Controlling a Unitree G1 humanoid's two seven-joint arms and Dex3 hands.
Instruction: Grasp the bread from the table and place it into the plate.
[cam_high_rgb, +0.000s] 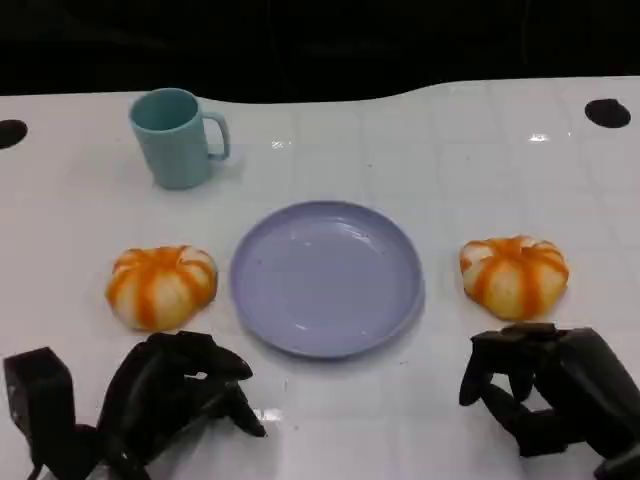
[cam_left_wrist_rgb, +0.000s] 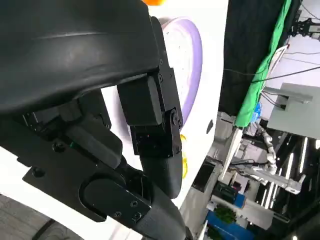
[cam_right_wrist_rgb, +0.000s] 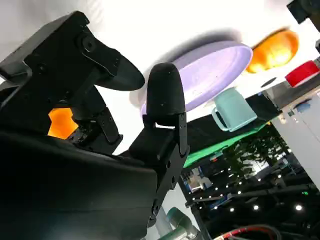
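Smooth round lilac plate (cam_high_rgb: 327, 277) between two ridged orange-white bread rolls (cam_high_rgb: 161, 286) (cam_high_rgb: 514, 275). Left hand (cam_high_rgb: 175, 390) and right hand (cam_high_rgb: 540, 385) loosely curled, holding nothing.

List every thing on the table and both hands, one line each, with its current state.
plate: empty, flat on the table
left bread: on the table left of the plate, not held
right bread: on the table right of the plate, not held
mug: upright, behind the plate
left hand: holds nothing, fingers curled
right hand: holds nothing, fingers curled
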